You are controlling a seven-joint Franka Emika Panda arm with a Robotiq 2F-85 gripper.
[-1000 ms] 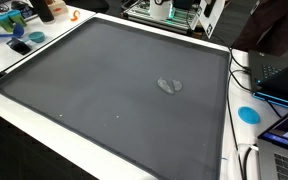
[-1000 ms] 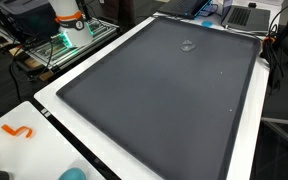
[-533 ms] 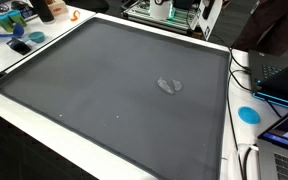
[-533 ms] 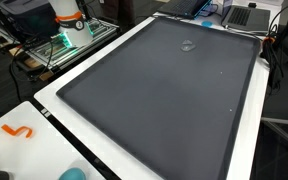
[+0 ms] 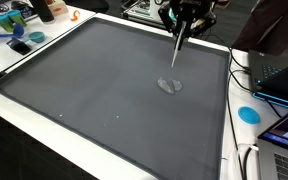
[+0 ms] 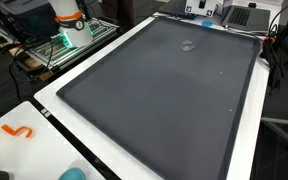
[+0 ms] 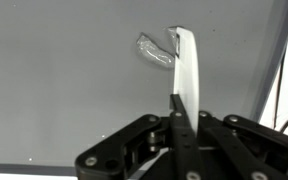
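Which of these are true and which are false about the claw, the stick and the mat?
1. The claw holds a white stick. True.
2. A clear wrapper lies on the mat. True.
3. The mat is red. False: it is dark grey.
4. The orange hook lies on the mat. False: it lies on the white table, beside the mat.
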